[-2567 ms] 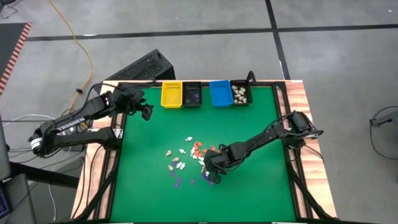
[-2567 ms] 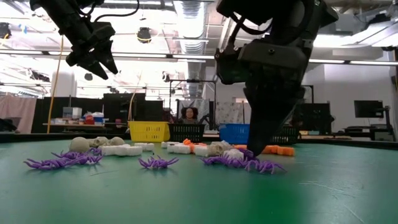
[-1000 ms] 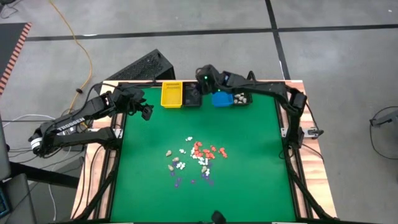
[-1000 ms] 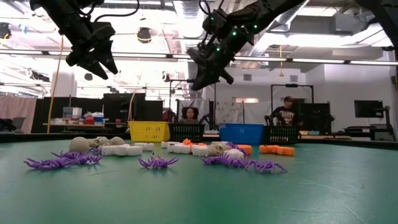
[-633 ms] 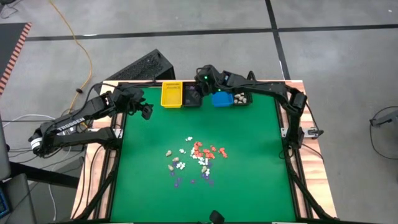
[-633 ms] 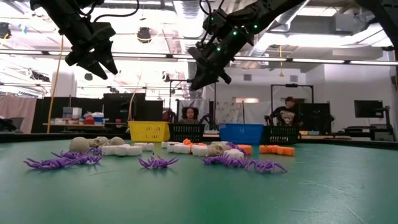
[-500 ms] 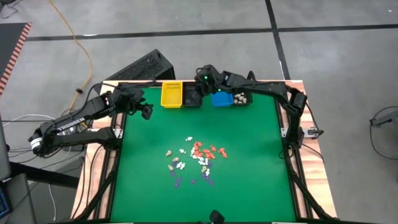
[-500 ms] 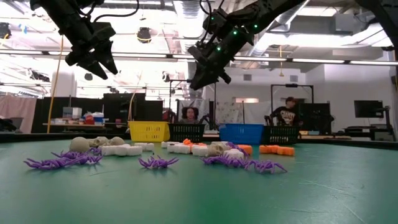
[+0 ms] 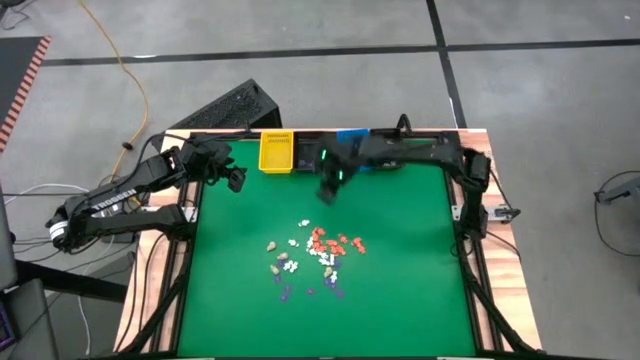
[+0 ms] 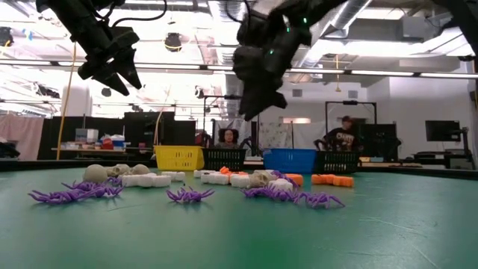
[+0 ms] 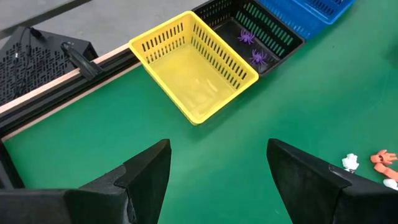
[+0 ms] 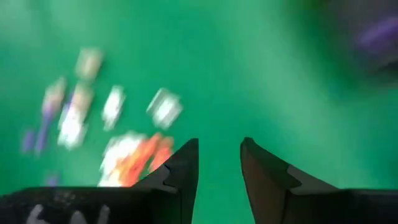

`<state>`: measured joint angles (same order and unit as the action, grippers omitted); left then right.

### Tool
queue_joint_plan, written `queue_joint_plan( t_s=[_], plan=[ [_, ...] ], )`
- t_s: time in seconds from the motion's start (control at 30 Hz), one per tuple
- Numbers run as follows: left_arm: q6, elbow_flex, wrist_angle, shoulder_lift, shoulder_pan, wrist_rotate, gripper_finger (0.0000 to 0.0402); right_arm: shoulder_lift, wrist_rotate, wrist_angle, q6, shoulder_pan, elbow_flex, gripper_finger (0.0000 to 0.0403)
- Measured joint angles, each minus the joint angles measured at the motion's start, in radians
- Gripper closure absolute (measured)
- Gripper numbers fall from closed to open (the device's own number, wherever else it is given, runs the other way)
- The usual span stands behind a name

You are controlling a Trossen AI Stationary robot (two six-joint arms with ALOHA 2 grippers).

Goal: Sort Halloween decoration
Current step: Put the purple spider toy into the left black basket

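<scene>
Empty, its fingers slightly parted, the right gripper [image 9: 329, 187] needed to descend squarely over one piece of the Halloween decoration [image 9: 318, 250].

Bright overhead light — right wrist view motion-blurred.

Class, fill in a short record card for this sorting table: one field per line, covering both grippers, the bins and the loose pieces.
left gripper: open, empty, raised near the yellow slotted plastic bin
right gripper: jaws apart, empty, over the green table near the bins
black slotted bin: holds two purple spider figures
loose pieces: white, cream, orange and purple figurines clustered mid-table
</scene>
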<state>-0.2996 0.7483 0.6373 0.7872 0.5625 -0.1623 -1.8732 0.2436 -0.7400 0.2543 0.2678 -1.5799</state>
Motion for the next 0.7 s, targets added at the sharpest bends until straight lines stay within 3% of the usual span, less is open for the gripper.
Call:
queue_joint_plan(
  t_s=[0.17,0.37,0.5,0.7],
  plan=[
    [0.0,0.0,0.001,0.0,0.0,0.0,0.0145,-0.007,-0.033,-0.095,0.061,-0.236,0.001,0.0264],
    [0.0,0.0,0.001,0.0,0.0,0.0,0.0145,-0.02,-0.277,-0.138,0.406,-0.476,0.0,0.0262],
    [0.008,0.0,0.001,0.0,0.0,0.001,0.0145,-0.066,-0.294,-0.15,0.549,-0.553,0.0,0.0241],
    [0.015,0.0,0.002,0.0,0.0,0.001,0.0145,-0.152,-0.272,-0.119,0.61,-0.565,0.0,0.0176]
  ],
)
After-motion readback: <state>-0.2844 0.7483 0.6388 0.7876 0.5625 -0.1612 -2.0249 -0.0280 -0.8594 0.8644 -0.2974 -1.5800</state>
